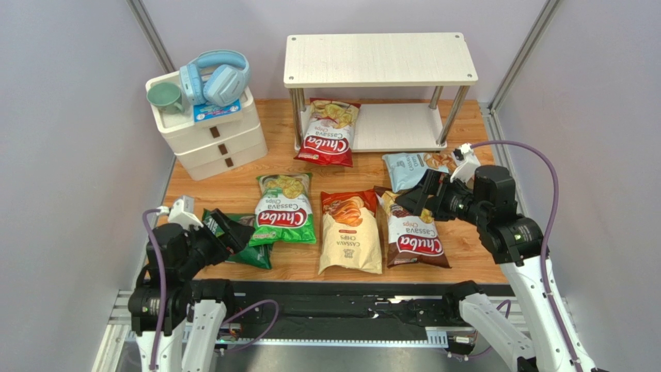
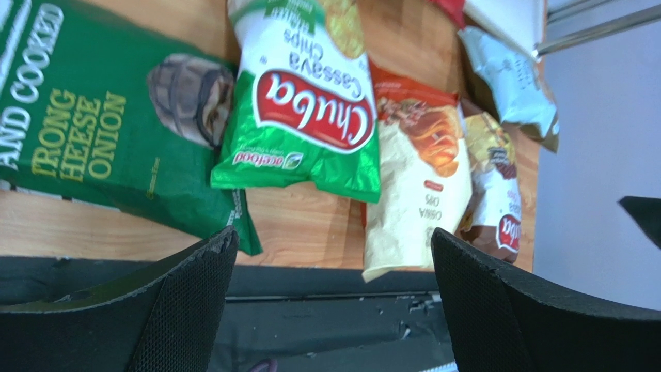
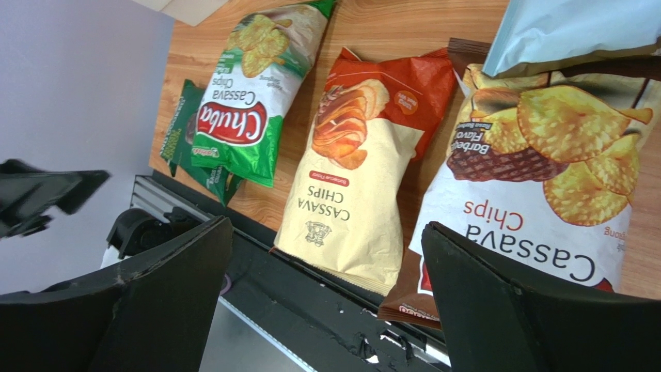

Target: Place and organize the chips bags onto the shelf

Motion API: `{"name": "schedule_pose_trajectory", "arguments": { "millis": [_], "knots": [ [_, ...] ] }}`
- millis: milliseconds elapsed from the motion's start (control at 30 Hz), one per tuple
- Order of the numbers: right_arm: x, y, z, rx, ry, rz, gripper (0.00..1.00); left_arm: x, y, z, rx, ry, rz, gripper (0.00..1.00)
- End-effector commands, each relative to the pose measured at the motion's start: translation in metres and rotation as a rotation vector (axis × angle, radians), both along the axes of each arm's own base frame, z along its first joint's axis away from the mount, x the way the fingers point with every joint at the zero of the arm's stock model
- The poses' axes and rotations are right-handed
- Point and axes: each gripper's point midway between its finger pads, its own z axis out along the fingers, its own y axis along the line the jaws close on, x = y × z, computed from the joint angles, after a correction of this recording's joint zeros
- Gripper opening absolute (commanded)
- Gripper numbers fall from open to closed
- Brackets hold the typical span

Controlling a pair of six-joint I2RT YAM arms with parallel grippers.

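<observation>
The shelf (image 1: 378, 60) stands at the back with both boards bare, except that a red chips bag (image 1: 328, 133) lies against its lower board. A light blue bag (image 1: 411, 168) lies in front of it. Green (image 1: 285, 208), cream-orange (image 1: 351, 231) and brown (image 1: 413, 232) bags lie in a row, and a dark green bag (image 1: 248, 248) sits at the near left. My left gripper (image 1: 233, 230) hovers open over the dark green bag (image 2: 93, 132). My right gripper (image 1: 415, 194) hangs open above the brown bag (image 3: 535, 170). Neither holds anything.
A white three-drawer unit (image 1: 209, 128) at the back left carries blue headphones (image 1: 217, 77) and a green cup (image 1: 164, 97). A black rail (image 1: 333, 298) runs along the table's near edge. Grey walls close in on both sides.
</observation>
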Motion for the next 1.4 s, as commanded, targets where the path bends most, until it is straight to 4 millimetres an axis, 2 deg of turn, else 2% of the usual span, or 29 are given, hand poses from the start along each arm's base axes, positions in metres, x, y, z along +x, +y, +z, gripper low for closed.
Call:
{"name": "schedule_pose_trajectory", "arguments": {
  "millis": [0,100,133,167,233,267,333,467,667,800,933,1167,1300,1333,1367],
  "knots": [
    [-0.014,0.01,0.027,0.058,-0.098,0.081,1.0,0.016,0.001,-0.001,0.017,-0.042,-0.01,0.98],
    [-0.021,0.013,0.03,0.065,-0.106,0.12,1.0,0.037,0.02,0.01,0.12,-0.039,0.051,0.97],
    [-0.021,0.014,0.029,0.066,-0.104,0.13,1.0,0.045,0.021,0.013,0.125,-0.037,0.051,0.96],
    [-0.022,0.015,0.027,0.069,-0.099,0.14,1.0,0.063,0.02,0.019,0.123,-0.039,0.044,0.95],
    [-0.02,0.017,0.024,0.07,-0.086,0.145,1.0,0.077,0.011,0.021,0.108,-0.03,-0.013,0.92],
    [-0.022,0.018,0.024,0.073,-0.083,0.158,1.0,0.091,0.008,0.019,0.107,-0.002,-0.036,0.91],
    [-0.023,0.02,0.023,0.076,-0.081,0.171,1.0,0.103,0.009,0.011,0.14,0.043,-0.065,0.9],
    [-0.022,0.02,0.013,0.077,-0.073,0.174,1.0,0.131,0.018,-0.024,0.206,0.177,-0.077,0.9],
    [-0.027,0.027,0.012,0.087,-0.033,0.231,0.99,0.152,0.012,-0.054,0.209,0.28,-0.16,0.9],
    [-0.024,0.024,0.017,0.075,-0.069,0.217,0.99,0.159,-0.004,-0.078,0.122,0.342,-0.276,0.89],
    [-0.023,0.026,0.014,0.083,-0.063,0.217,0.99,0.16,-0.003,-0.1,0.129,0.409,-0.302,0.89],
    [-0.02,0.027,0.017,0.095,-0.068,0.212,0.99,0.152,-0.004,-0.127,0.096,0.528,-0.326,0.88],
    [-0.019,0.027,0.021,0.094,-0.081,0.214,0.99,0.142,-0.017,-0.142,-0.004,0.59,-0.35,0.86],
    [-0.019,0.027,0.022,0.096,-0.084,0.213,1.0,0.136,-0.02,-0.15,-0.025,0.618,-0.354,0.83],
    [-0.018,0.027,0.023,0.094,-0.091,0.216,1.0,0.138,-0.024,-0.151,-0.05,0.608,-0.361,0.8]
  ]
}}
